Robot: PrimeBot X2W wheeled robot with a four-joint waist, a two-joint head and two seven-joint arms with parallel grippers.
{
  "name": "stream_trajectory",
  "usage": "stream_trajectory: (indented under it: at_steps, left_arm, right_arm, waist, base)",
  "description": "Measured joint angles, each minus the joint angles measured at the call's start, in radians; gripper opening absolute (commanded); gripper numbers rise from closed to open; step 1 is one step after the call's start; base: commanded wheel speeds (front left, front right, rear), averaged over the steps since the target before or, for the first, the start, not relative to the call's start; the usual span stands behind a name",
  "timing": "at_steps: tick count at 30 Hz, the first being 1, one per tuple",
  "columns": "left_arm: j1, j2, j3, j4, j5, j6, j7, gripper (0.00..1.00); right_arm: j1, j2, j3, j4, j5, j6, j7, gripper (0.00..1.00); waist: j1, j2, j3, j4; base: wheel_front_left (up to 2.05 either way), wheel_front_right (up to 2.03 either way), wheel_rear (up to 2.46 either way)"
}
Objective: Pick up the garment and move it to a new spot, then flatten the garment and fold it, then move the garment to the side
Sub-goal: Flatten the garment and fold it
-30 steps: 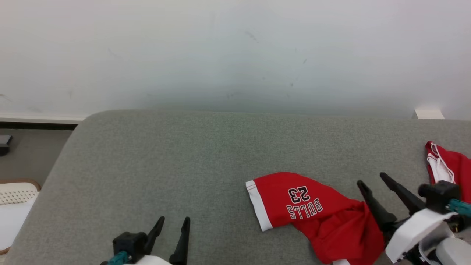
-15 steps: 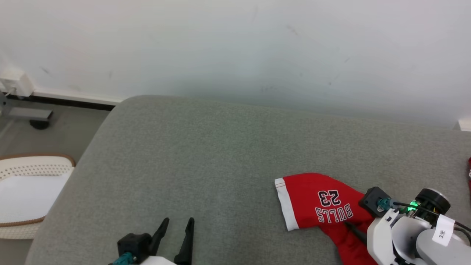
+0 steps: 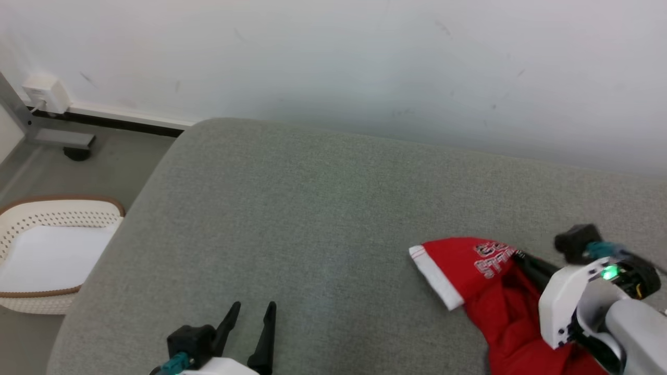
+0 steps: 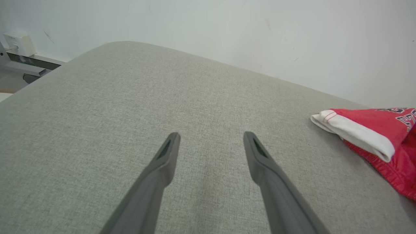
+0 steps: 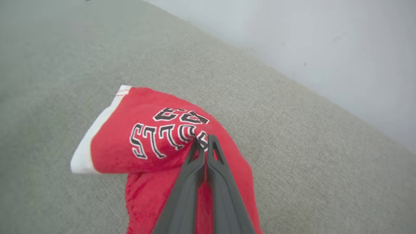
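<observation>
The garment [image 3: 484, 281] is red with a white hem band and black-and-white lettering; it lies bunched on the grey cushion [image 3: 312, 219] at the lower right. My right gripper [image 3: 518, 256] is shut on a pinch of its cloth beside the lettering, fingers pressed together [image 5: 204, 140]. The fabric [image 5: 152, 143] lifts in a fold around the fingertips. My left gripper [image 3: 252, 312] stands open over bare cushion at the lower left, well apart from the garment [image 4: 367, 136], which lies to its right. Nothing is between the left fingers [image 4: 167, 152].
A white perforated basket [image 3: 31, 224] with a brown rim sits on the floor left of the cushion. A pale wall [image 3: 333, 62] runs behind the cushion's far edge. A metal stand foot [image 3: 57, 138] rests by the skirting at far left. Bare cushion spreads left of the garment.
The camera has swung, shifting the whole picture. My right gripper has come down onto the garment and shut on it, bunching the cloth so the lettering crumples. The left gripper stays open.
</observation>
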Motion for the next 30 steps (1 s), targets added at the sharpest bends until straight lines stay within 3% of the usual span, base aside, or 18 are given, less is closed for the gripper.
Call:
stream_trajectory:
  at_steps: [7, 15, 16, 17, 20, 24, 30]
  left_arm:
    - [-0.023, 0.003, -0.009, -0.012, 0.001, 0.001, -0.001, 1.00]
    - [-0.063, 0.000, -0.022, -0.021, 0.010, 0.005, 0.002, 1.00]
    - [-0.067, 0.000, -0.024, -0.020, 0.010, 0.005, 0.002, 1.00]
    - [-0.069, -0.001, -0.025, -0.019, 0.011, 0.005, 0.002, 1.00]
    - [-0.076, -0.002, -0.029, -0.012, 0.013, 0.005, 0.002, 1.00]
    - [-0.079, 0.002, -0.027, -0.001, 0.013, 0.005, 0.001, 1.00]
    - [-0.069, 0.014, -0.026, 0.005, 0.012, 0.006, 0.001, 1.00]
  right_arm:
    - [0.015, 0.059, -0.248, 0.096, 0.331, 0.000, -0.045, 0.00]
    - [-0.028, 0.090, -0.530, 0.259, 0.688, 0.000, 0.011, 0.01]
    - [-0.036, 0.097, -0.556, 0.294, 0.728, 0.000, 0.030, 0.36]
    - [-0.043, 0.103, -0.583, 0.326, 0.760, 0.000, 0.042, 0.97]
    - [-0.074, 0.110, -0.613, 0.378, 0.792, -0.001, 0.049, 1.00]
    - [-0.082, 0.118, -0.617, 0.352, 0.782, -0.001, -0.015, 1.00]
    - [-0.021, 0.083, -0.504, 0.249, 0.625, -0.001, -0.135, 1.00]
  waist:
    - [0.0000, 0.0000, 0.042, -0.008]
    - [0.0001, 0.0000, 0.133, -0.013]
    - [0.0001, 0.0000, 0.143, -0.013]
    - [0.0001, 0.0001, 0.151, -0.013]
    - [0.0001, 0.0001, 0.160, -0.013]
    - [0.0001, 0.0000, 0.140, -0.026]
    - [0.0000, 0.0000, 0.087, -0.064]
  base:
    - [0.00, 0.00, 0.00]
    - [0.00, 0.00, 0.00]
    - [0.00, 0.00, 0.00]
    - [0.00, 0.00, 0.00]
    - [0.00, 0.00, 0.00]
    - [0.00, 0.00, 0.00]
    - [0.00, 0.00, 0.00]
